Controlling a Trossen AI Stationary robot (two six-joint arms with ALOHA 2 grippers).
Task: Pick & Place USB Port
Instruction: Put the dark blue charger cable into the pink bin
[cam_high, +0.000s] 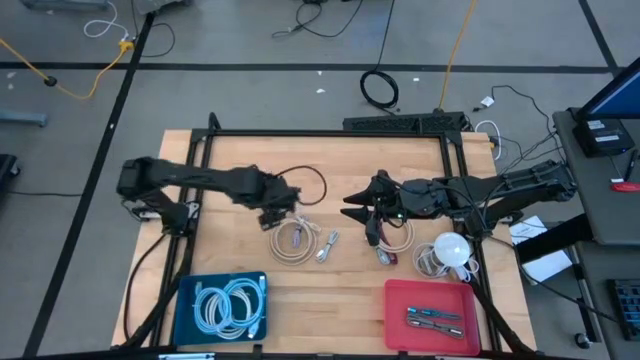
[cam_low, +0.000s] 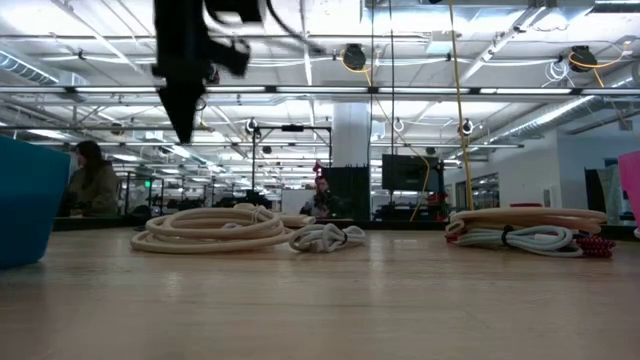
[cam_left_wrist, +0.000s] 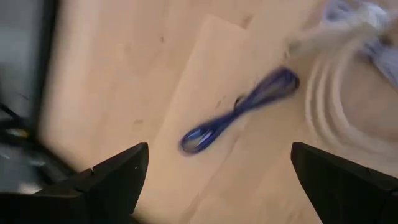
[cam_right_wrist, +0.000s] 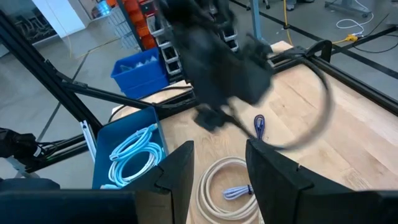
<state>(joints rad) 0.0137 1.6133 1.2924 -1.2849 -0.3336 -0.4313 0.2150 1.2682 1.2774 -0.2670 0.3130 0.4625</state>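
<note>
Begin at the table's front edge: note the blue bin (cam_high: 190, 310) with pale coiled cables on one side, and the red tray (cam_high: 400, 300) with a couple of small dark plug-ended pieces on the other, likely the drop-off for USB parts. Look next to mid-table for the work itself: find the beige coiled cable (cam_high: 290, 243), a small grey bundle (cam_high: 328, 245) just beside it, a coil with red ends (cam_high: 397, 240) and a white coil (cam_high: 447, 255) towards the right. Cannot tell which plug is the intended USB piece; judge it to lie among these coils, not yet lifted. Just behind the beige coil, see the left gripper (cam_high: 275, 213) hanging above the wood with fingers spread wide and empty, a bundled blue cable lying on the boards below it. Opposite, see the right gripper (cam_high: 375, 228) over the red-ended coil, fingers parted with nothing visible between them. To do the pick well, centre on the rigid plug rather than on loose cord, descend straight, close across the plug's flat sides, avoid the blue cable and neighbouring loops, and lift slowly to keep the coil from dragging. Farther off, ignore the cables on the floor beyond the table.
</note>
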